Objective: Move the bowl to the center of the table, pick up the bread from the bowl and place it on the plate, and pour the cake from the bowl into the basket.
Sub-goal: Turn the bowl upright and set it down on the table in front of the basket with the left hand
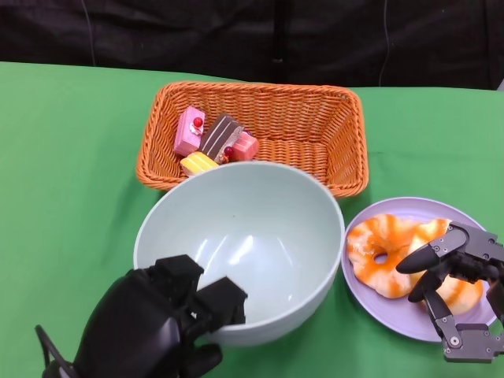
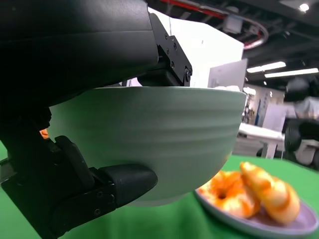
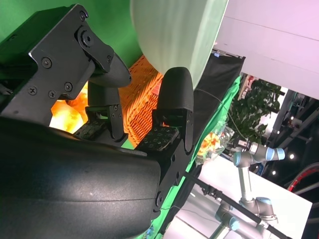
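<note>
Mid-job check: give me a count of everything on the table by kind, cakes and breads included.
Cake pieces in the basket: 4 (pink, brown striped, red, yellow)
Bread pieces on the plate: 2 (ring-shaped, elongated)
Bowl: 1, empty
Basket: 1
Plate: 1
Total: 9
</note>
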Controlling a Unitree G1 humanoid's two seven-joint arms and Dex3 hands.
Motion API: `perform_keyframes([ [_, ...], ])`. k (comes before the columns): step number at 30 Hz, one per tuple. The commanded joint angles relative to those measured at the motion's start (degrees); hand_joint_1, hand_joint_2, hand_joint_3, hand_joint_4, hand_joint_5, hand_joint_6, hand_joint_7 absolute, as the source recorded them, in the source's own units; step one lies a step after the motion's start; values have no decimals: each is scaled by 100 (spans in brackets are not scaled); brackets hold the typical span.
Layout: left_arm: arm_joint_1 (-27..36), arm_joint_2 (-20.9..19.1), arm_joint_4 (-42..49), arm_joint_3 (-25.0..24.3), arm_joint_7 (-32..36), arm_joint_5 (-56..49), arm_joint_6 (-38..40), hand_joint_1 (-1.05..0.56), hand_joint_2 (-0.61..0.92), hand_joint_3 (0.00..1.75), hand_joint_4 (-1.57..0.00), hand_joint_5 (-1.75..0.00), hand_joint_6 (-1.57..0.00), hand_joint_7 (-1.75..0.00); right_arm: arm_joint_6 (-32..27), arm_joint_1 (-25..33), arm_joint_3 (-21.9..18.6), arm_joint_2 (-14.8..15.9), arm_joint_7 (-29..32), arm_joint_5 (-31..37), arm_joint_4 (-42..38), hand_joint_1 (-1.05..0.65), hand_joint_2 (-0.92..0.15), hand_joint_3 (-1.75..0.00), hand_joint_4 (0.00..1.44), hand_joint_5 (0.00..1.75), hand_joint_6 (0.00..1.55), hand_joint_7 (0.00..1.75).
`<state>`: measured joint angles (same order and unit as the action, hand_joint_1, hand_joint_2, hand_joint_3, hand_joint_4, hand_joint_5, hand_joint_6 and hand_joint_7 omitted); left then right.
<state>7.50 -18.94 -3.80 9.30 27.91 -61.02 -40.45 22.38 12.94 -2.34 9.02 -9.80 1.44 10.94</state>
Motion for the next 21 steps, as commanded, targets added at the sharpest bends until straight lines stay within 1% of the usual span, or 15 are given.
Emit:
perform_keyframes([
  [1,-86,-274,59,176,481,-437,191,-6,37,133,-92,-175,-69,-175,-31,-11,-39,52,25,-3,50,15,-35,-133,76,129,68,104],
  [5,-306,-583,382,501,811,-896,464,-10,35,130,-93,-175,-69,-175,16,-34,-36,48,29,-3,9,13,-39,-128,75,128,68,103],
  [7,-420,-708,527,644,922,-983,552,-12,37,122,-93,-175,-70,-174,13,-38,-34,48,33,5,15,15,-39,-127,75,128,68,102],
  [9,-537,-822,662,780,972,-1054,658,-14,39,116,-94,-175,-73,-170,4,-49,-27,41,37,3,19,17,-39,-127,75,128,68,102],
  [12,-697,-957,826,952,937,-1143,882,-19,39,106,-94,-175,-77,-160,-12,-79,-15,38,32,-4,6,17,-40,-125,76,129,68,102],
  [13,-740,-992,864,1002,915,-1168,967,-20,40,99,-94,-175,-82,-150,-17,-93,-12,37,34,2,0,16,-41,-124,75,128,68,102],
  [14,-783,-1040,902,1060,844,-1207,1063,-21,41,94,-93,-175,-84,-145,-18,-103,-7,32,37,2,0,16,-42,-123,75,128,68,102],
  [15,-814,-1082,924,1116,799,-1220,1139,-23,46,77,-91,-175,-89,-128,-18,-107,-4,28,39,1,1,16,-43,-121,75,128,68,102],
  [16,-846,-1106,988,1173,609,-1180,1226,-24,49,71,-91,-175,-91,-123,-11,-115,7,18,41,3,5,16,-43,-120,75,128,68,102],
  [17,-871,-1128,1033,1224,478,-1137,1294,-26,60,43,-87,-171,-98,-96,-6,-120,15,12,43,5,7,17,-44,-120,75,129,67,102],
  [18,-885,-1125,1085,1262,244,-1043,1380,-26,68,26,-86,-170,-103,-81,0,-136,36,0,38,-2,7,17,-44,-120,75,129,67,101],
  [19,-895,-1129,1112,1297,80,-965,1450,-27,76,13,-85,-155,-106,-61,4,-146,51,-7,34,-7,7,17,-44,-120,75,129,67,101],
  [20,-901,-1137,1116,1327,-12,-909,1501,-27,79,7,-85,-149,-109,-52,6,-153,60,-11,32,-11,6,17,-44,-120,75,129,66,101],
  [21,-869,-1114,1033,1340,-396,-762,1610,-27,81,4,-86,-146,-110,-47,34,-166,77,-17,9,-47,-4,17,-44,-121,75,129,66,102],
])
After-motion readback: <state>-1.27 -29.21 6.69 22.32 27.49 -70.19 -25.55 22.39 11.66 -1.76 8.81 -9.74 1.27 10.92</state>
